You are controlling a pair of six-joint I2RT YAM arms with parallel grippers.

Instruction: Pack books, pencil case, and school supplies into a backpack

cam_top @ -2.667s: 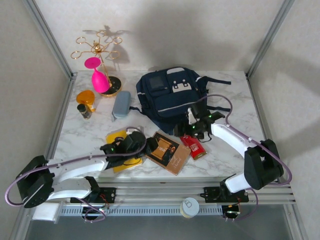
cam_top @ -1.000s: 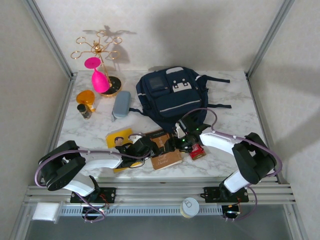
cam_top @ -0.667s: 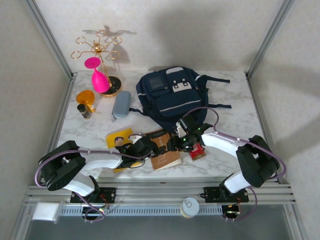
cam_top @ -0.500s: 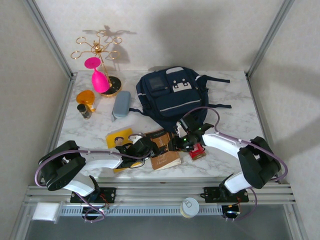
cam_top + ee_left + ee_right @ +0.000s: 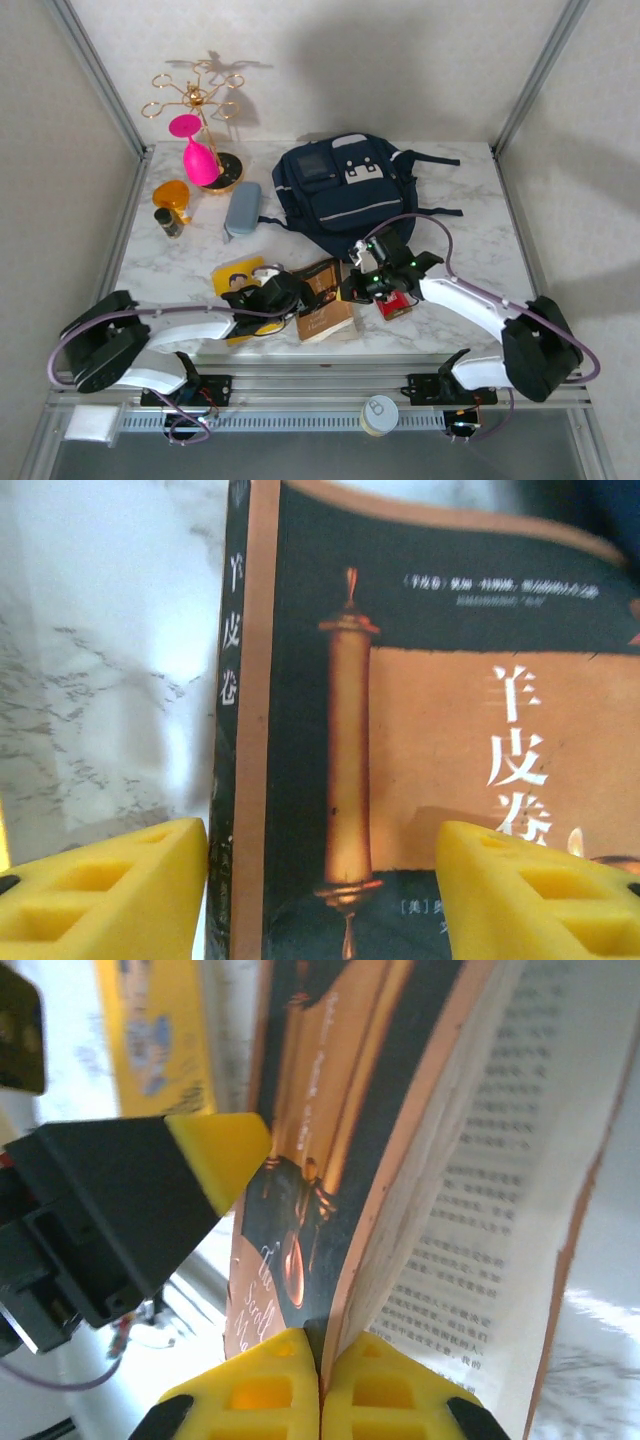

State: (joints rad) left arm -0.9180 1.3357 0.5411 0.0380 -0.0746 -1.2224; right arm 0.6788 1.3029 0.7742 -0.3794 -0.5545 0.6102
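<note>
trouble is threatened by the grip: only the cover edge of the brown book [image 5: 300,1190] appears to be pinched in the clenched right gripper [image 5: 320,1360], so pages may be fanned open or the cover bent if it is raised. the left gripper [image 5: 320,880] is spread, unclamped, astride the book's end. the book is seen at lower centre of the overhead frame, just below the backpack [image 5: 340,190].

Pale textured walls [image 5: 400,60]; white marble table [image 5: 170,265] (grey veins); aluminium corner posts [image 5: 97,75]; soft wall shadows.
</note>
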